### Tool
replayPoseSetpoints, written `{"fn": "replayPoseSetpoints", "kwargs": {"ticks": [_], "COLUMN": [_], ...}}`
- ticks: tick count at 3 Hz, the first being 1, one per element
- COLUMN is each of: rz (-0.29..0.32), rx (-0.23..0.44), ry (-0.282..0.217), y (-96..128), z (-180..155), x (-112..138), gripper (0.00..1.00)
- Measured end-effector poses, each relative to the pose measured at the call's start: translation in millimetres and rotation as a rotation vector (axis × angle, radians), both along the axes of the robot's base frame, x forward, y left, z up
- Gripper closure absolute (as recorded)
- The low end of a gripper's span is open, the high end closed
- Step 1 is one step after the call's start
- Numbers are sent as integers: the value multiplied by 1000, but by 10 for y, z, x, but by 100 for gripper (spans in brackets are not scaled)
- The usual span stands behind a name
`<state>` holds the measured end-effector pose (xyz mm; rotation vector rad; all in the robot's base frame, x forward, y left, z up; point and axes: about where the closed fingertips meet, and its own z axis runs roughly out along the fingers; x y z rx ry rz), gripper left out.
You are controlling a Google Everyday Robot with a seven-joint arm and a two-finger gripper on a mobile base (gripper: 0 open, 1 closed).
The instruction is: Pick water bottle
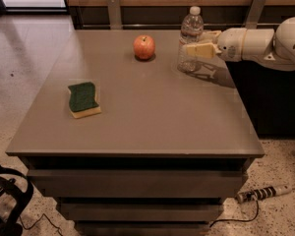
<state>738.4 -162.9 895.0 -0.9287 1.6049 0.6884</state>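
The water bottle [191,27], clear ribbed plastic with a white cap, stands upright at the table's far right. My gripper [193,41] reaches in from the right at mid-bottle height. Its cream fingers are apart and straddle the bottle: the near finger [199,50] crosses the bottle's front, and the far finger [211,34] lies behind it. The bottle's base rests on the table. I cannot tell whether the pads touch it.
A red apple [144,46] sits left of the bottle. A green-and-yellow sponge [83,99] lies at the table's left. The grey table [152,122] backs onto a wooden wall with metal brackets. A power strip [263,192] lies on the floor at right.
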Motion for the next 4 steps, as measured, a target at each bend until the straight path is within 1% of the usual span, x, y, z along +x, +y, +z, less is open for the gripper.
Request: {"fn": "replayPoseSetpoints", "kwargs": {"ticks": [1, 2, 3, 4], "rz": [5, 9, 10, 44], "rx": [1, 2, 2, -24], "ry": [1, 3, 3, -18], "y": [31, 64, 65, 169], "z": [-8, -15, -16, 190], "x": [4, 9, 9, 0], "gripper": [87, 100, 100, 100]}}
